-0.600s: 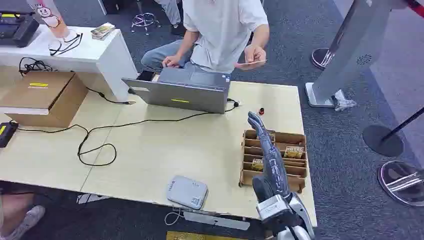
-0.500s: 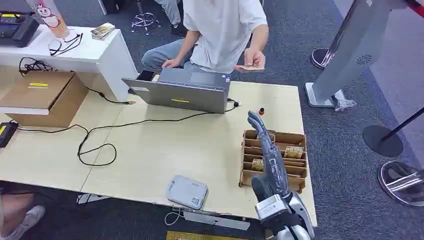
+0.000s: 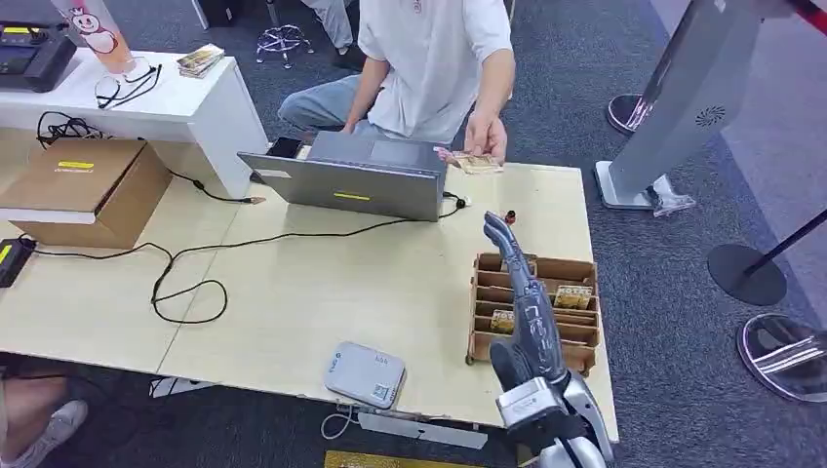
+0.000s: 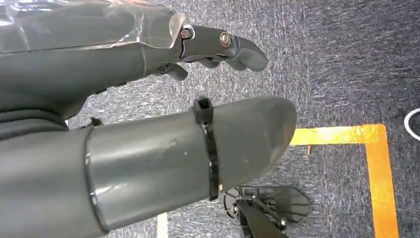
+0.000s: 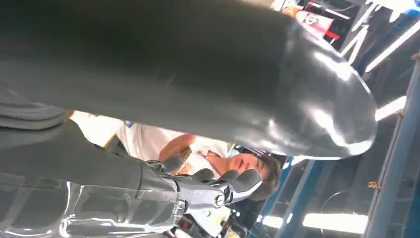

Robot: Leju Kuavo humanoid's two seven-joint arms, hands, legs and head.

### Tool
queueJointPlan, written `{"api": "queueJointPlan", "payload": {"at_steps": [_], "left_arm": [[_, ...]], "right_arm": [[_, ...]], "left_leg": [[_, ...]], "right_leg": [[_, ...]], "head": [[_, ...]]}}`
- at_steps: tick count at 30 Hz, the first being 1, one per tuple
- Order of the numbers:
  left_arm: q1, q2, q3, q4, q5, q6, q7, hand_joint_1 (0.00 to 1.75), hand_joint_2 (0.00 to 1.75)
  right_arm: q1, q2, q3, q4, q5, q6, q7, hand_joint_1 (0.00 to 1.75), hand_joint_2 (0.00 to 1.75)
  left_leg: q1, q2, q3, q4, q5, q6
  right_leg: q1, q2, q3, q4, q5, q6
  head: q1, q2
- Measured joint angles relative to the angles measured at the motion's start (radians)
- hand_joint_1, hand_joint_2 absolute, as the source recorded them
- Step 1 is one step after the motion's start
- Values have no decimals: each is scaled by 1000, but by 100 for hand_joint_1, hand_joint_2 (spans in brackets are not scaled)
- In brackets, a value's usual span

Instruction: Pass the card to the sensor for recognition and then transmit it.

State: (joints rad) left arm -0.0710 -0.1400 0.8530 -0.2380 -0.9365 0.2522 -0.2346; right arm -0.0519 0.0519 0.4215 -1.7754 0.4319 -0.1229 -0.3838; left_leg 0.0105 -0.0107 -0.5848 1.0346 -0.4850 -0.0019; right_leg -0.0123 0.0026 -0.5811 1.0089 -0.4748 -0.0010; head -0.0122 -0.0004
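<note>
Head view: a person's hand (image 3: pixel 491 136) is now lowering the card (image 3: pixel 476 163) toward the table's (image 3: pixel 293 292) far edge, at about 1 o'clock from the table's middle, just right of the laptop (image 3: pixel 356 175). A half-second ago the card was being held higher, near chest level; now it is hovering at or just above the tabletop, whether touching I cannot tell.

Right hand (image 3: pixel 522 292) is staying raised over the slotted box (image 3: pixel 575 336), fingers stretched straight and close together, pointing to 12 o'clock, carrying nothing. Its pose is hardly differing from the earlier frames. Right wrist view is agreeing: fingers (image 5: pixel 218 191) extended, nothing between them and the thumb.

Left hand (image 4: pixel 148 99) is hanging over the carpet, fingers gently curved and apart from the thumb, nothing in it.

Sensor (image 3: pixel 366 374) is lying at 6 o'clock on the table near the front edge, well apart from the card.

Judgement: the card is out of the robot's keeping and is being held out by the person; which stage of the task this is, I cannot tell.
</note>
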Motion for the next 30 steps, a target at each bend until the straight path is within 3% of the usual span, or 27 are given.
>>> {"api": "queueJointPlan", "payload": {"at_steps": [8, 30], "left_arm": [[0, -7, 0, 0, -6, -1, -6, 0, 0], [0, -13, 0, 0, -12, -1, -6, 0, 0]], "right_arm": [[-13, 0, 0, 0, 70, -18, 5, 0, 0], [-29, 0, 0, 0, 101, -30, 5, 0, 0]], "left_leg": [[0, 0, 0, 0, 0, 0], [0, 0, 0, 0, 0, 0]], "right_leg": [[0, 0, 0, 0, 0, 0], [0, 0, 0, 0, 0, 0]], "head": [[0, 0], [0, 0]]}}
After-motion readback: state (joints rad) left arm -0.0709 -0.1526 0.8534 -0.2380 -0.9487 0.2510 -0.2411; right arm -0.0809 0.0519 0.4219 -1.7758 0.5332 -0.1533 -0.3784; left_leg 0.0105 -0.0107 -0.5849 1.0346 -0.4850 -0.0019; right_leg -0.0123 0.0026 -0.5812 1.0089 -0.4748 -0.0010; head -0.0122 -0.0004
